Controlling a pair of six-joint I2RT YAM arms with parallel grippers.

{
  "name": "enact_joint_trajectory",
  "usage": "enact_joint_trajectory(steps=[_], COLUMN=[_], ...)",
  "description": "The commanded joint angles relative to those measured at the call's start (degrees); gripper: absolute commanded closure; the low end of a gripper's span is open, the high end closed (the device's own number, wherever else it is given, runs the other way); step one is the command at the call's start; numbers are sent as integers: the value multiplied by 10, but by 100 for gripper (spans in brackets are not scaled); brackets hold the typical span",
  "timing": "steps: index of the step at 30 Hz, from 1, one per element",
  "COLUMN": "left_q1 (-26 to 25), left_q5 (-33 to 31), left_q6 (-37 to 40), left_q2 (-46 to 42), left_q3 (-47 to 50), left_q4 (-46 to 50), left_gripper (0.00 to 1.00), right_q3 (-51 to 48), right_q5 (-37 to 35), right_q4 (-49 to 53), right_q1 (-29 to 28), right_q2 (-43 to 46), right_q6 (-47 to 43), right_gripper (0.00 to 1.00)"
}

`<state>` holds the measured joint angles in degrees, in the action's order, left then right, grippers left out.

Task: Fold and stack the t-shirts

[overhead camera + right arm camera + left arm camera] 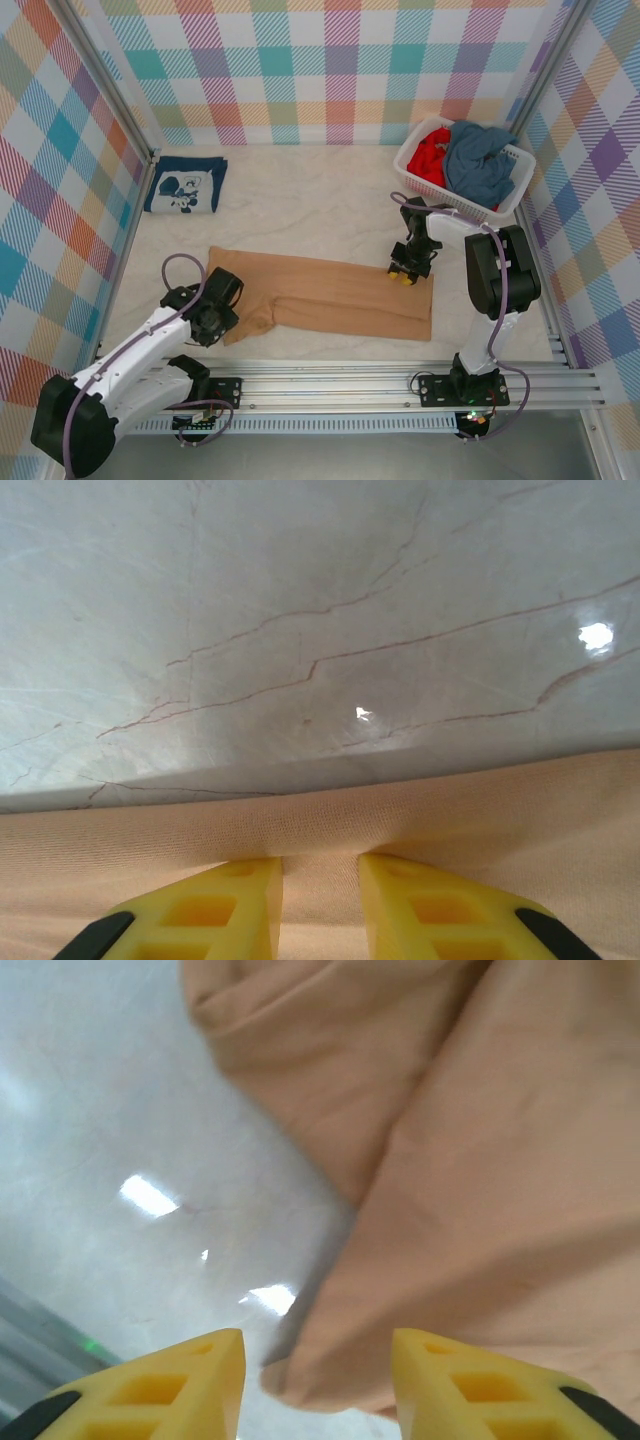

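Overhead, a folded navy t-shirt (184, 184) lay far left; wrist views revealed the right hand (320, 865) resting part open on the tan t-shirt (480, 810), the left hand (315, 1345) apart.

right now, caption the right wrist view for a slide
Right end effector resting part open on the edge of the tan t-shirt on the marble-look table

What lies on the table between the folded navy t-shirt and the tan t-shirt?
Nothing. The top external view shows only bare marbled table between the navy t-shirt and the tan t-shirt.
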<state>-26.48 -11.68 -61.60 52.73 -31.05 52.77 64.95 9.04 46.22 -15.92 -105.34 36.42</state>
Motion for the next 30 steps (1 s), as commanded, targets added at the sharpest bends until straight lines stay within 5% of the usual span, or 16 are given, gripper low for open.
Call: enact_joint_trajectory(steps=[1,5,12,20,30], left_q1=[44,108,110,103,103], left_q5=[-13,34,95,89,58], left_q6=[42,91,90,88,98], left_q2=[10,42,61,22,44], left_q3=[-1,19,51,93,70], left_q4=[-32,-90,-161,-163,-192], left_gripper=[57,65,73,77,100], right_q3=[-1,-1,0,2,-3], right_q5=[-14,-15,-13,-12,-15], right_q4=[-6,-3,-4,-7,-4], right_q1=[1,1,1,1,1], right_q2=[-24,-22,-24,-26,-23], right_q6=[-3,-4,-2,1,-3], right_gripper=[72,72,72,72,72])
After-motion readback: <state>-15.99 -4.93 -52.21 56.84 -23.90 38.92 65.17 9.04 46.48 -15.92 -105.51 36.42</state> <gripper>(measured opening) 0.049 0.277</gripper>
